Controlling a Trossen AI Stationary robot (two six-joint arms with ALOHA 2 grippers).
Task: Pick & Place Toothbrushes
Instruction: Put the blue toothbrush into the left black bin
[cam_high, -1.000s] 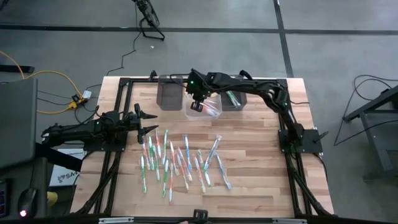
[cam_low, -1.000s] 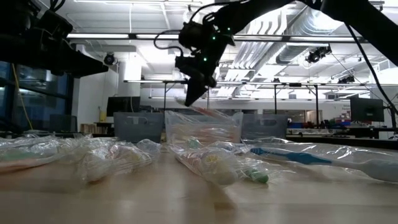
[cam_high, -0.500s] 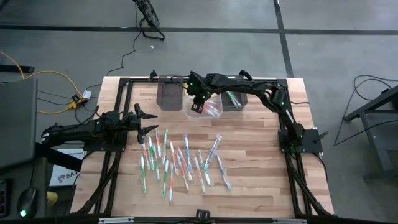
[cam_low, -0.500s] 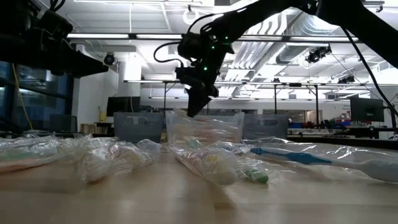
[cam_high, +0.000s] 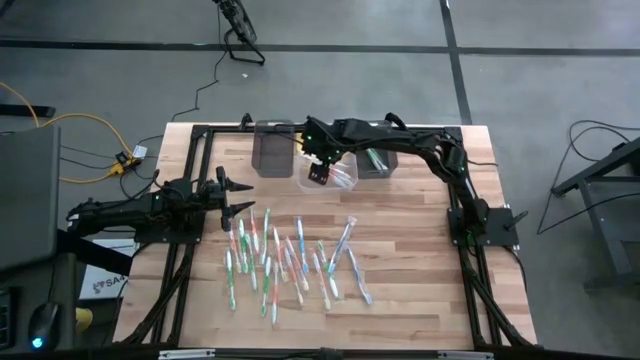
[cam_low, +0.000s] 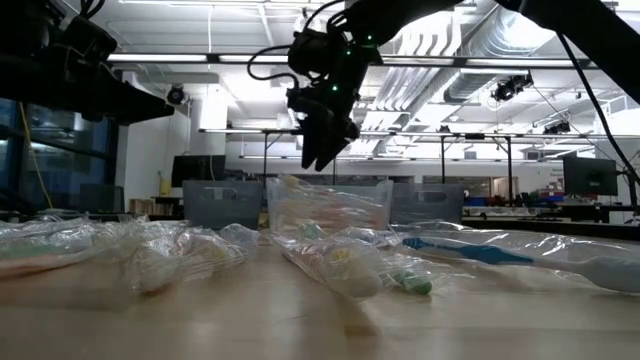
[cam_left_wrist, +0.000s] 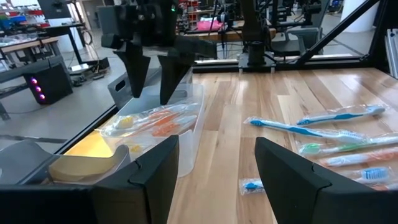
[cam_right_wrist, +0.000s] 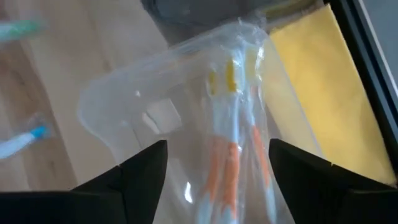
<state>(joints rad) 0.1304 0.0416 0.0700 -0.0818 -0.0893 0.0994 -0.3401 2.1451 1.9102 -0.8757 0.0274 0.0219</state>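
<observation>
Closest to me, the loose toothbrushes (cam_high: 290, 262) lie wrapped and scattered across the middle of the desk (cam_high: 420, 220), still waiting to be sorted. I can't give an exact count from here; roughly twenty, with green, blue, pink and white handles mixed together.

My left tool (cam_high: 236, 194) hangs at the left edge of that scatter, jaws spread and empty, parked.

Farther back stand three bins in a row along the far edge: a dark bin (cam_high: 271, 149) on the left, a clear bin (cam_high: 346, 177) in the middle, and another dark bin (cam_high: 382, 163) on the right with at least one green brush in it. My right tool (cam_high: 318, 172) hovers directly above the clear bin, fingers spread and pinching nothing. Beneath it, wrapped orange toothbrushes (cam_right_wrist: 231, 163) rest inside the clear bin; I see at least two.

I judge this as the release step of one placement. Next I'd need to lift the right tool clear of the bin, swing it to the scatter, and line it up across a single handle without snagging neighbouring wrappers.
</observation>
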